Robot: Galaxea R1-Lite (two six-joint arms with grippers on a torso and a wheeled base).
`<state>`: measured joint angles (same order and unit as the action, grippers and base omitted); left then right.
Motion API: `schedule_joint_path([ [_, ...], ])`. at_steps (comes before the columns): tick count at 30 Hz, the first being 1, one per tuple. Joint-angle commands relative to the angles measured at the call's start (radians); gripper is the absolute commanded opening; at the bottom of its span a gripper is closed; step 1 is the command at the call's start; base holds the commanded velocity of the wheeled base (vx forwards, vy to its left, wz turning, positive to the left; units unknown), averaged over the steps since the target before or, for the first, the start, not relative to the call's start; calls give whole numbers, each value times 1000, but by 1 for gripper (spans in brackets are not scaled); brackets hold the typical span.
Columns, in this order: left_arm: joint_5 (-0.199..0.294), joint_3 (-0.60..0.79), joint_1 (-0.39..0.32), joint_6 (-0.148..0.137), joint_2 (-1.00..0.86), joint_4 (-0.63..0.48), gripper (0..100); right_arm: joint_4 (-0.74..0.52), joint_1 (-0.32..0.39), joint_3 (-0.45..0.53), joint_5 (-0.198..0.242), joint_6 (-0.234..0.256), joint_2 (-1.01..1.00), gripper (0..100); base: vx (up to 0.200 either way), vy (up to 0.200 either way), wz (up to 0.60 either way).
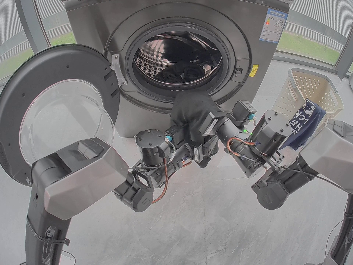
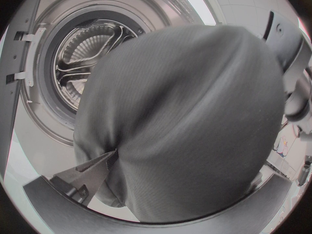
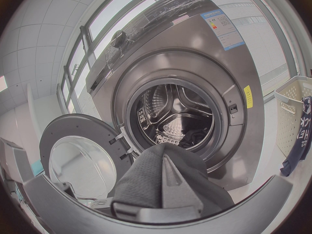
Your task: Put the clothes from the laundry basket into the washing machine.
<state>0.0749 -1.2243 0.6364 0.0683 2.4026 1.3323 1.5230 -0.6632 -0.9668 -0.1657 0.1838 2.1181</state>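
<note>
Right claw pinches dark garment (image 1: 191, 111), bunched just short of the washing machine (image 1: 92, 15) mouth ahead. Left claw sits in same cloth, open. Loading step; next, likely push forward into drum (image 1: 165, 48), release. Basket (image 1: 312, 74) off right holds navy shirt (image 1: 305, 124).

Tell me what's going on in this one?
The robot is loading laundry. A dark garment is bunched over the left gripper and right gripper, just in front of the washing machine's open mouth, not yet inside. More dark clothes already lie in the drum. A navy garment hangs over the rim of the laundry basket beside the machine.
</note>
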Motion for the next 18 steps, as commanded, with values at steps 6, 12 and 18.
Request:
schedule_joint_path([
  [6,-64,-84,-17,-5,86,-1,100,3,-19,42,0,0,-49,0,0,0,0],
  [12,-69,-83,-23,-7,90,5,0,3,-19,42,0,3,-49,0,0,0,0],
  [18,-70,-86,-43,-2,90,21,0,9,-1,54,0,3,-53,0,0,0,0],
])
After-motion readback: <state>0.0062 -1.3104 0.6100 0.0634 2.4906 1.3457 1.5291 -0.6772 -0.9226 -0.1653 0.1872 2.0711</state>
